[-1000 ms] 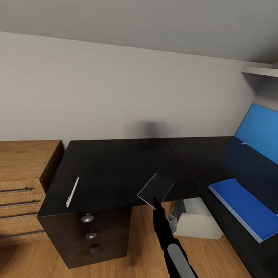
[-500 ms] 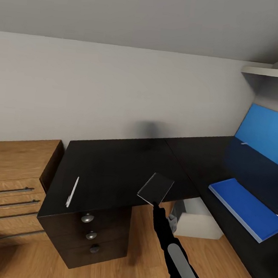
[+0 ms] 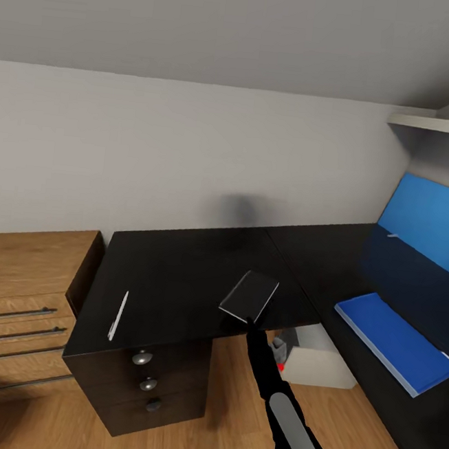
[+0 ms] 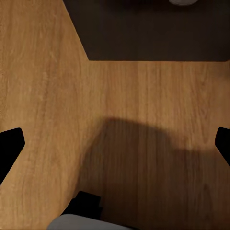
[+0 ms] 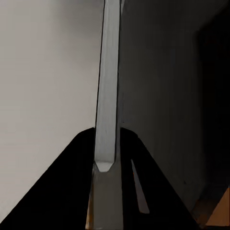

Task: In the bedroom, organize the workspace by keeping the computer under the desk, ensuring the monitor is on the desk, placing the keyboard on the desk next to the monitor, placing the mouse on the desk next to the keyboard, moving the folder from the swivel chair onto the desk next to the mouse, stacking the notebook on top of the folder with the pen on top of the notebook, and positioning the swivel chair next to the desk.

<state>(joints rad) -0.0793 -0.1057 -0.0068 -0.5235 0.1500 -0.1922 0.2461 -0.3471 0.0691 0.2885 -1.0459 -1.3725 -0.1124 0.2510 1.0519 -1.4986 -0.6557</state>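
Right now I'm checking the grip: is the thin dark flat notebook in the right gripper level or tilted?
Tilted. The thin dark flat notebook slopes above the glossy black desk, its near edge pinched in the right gripper; the right wrist view shows it edge-on.

desk (image 3: pixel 178 268) 1 | folder (image 3: pixel 392 342) 1 | pen (image 3: pixel 117 315) 1 | computer (image 3: pixel 314 358) 1

Long L-shaped glossy black desk (image 3: pixel 178 268); thin bright blue rectangular folder (image 3: pixel 392 342) flat on its 3 o'clock wing. Small dark flat notebook (image 3: pixel 249 296) tilted above desk's front edge, centre. Slim white pen (image 3: pixel 117 315) flat at 9 o'clock. Light grey computer tower (image 3: pixel 311 358), red dot, under desk.
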